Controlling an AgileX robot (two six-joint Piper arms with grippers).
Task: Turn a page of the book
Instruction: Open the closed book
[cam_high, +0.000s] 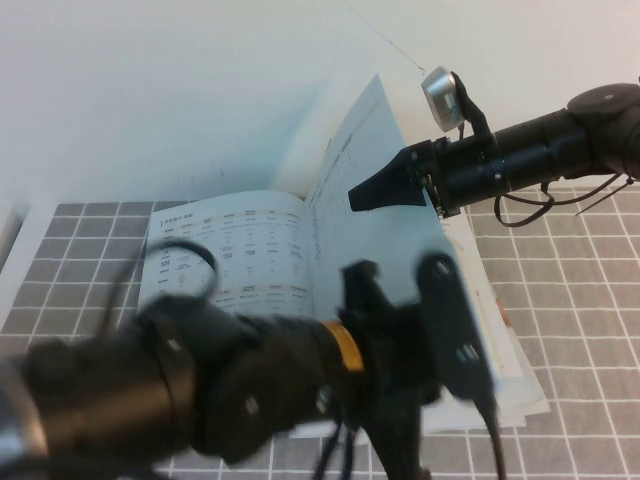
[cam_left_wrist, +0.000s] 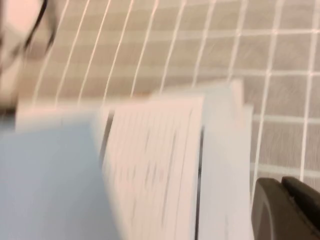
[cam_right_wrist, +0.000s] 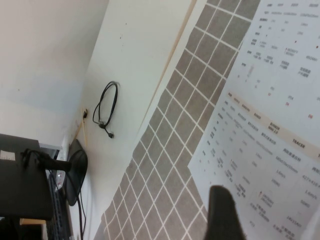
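Left hand (cam_high: 405, 275) spread open before the book (cam_high: 240, 250), right hand (cam_high: 385, 190) open against lifted page (cam_high: 375, 150)

Large thin white softcover book (cam_high: 240, 250) lies open on grey checked mat, left page dense with small grey text tables. Thin white glossy page (cam_high: 375, 190) stands lifted from spine, curved upward, small-text table near top, rest blank.

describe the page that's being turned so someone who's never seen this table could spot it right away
Find the open book on the grey checked table. From its middle one page stands up, with the right claw against it. Unlike the flat, table-filled neighbours, it is raised and mostly blank.
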